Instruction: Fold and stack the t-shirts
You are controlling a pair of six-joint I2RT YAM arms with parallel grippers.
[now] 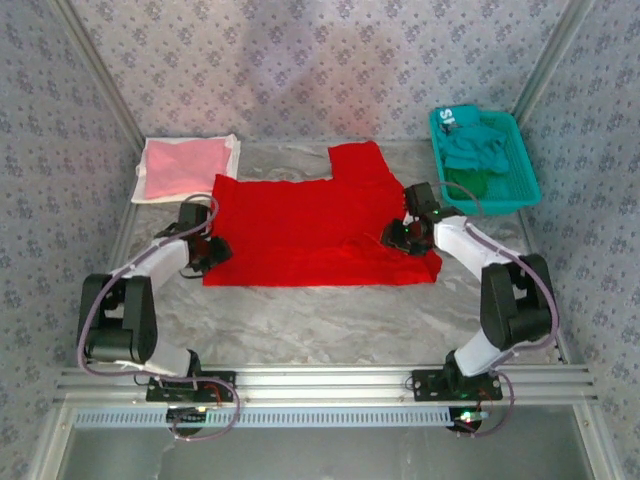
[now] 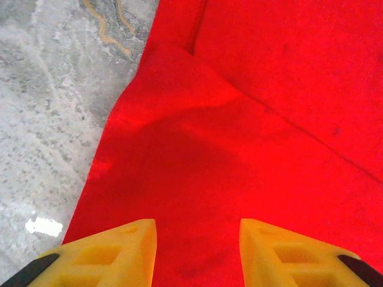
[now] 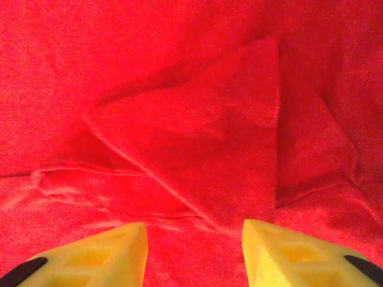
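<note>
- A pale pink t-shirt [image 1: 180, 168] lies folded on a white sheet [image 1: 234, 148]. It is well beyond the left gripper's fingers and apart from them.
- The left gripper [image 1: 207, 250] sits at the left edge of the red t-shirt [image 1: 300, 225]. Its 2 yellow fingers [image 2: 114, 251] stand moderately parted, with nothing pinched between them.
- In the left wrist view, red cloth lies under and ahead of the fingertips. A soft ridge starts ahead of the gap and runs off to the right. The grey marbled table [image 2: 48, 119] shows bare to the left of the left finger.
- The red t-shirt is spread flat between the 2 grippers. A squarish part of it juts out on the far side, beyond the right fingers.
- The right gripper [image 1: 397, 236] hangs over the right part of the red t-shirt, near its right edge. Its 2 yellow fingers [image 3: 102, 254] are also moderately parted and grip nothing.
- In the right wrist view, a triangular flap of red cloth lies just ahead of the gap between the fingers, its point aimed away from them. Creases run to either side of it.
- A teal mesh basket [image 1: 525, 190] stands beyond the right fingers and to their right, apart from them. It holds a teal t-shirt [image 1: 478, 150] and a dark green t-shirt [image 1: 470, 182].
</note>
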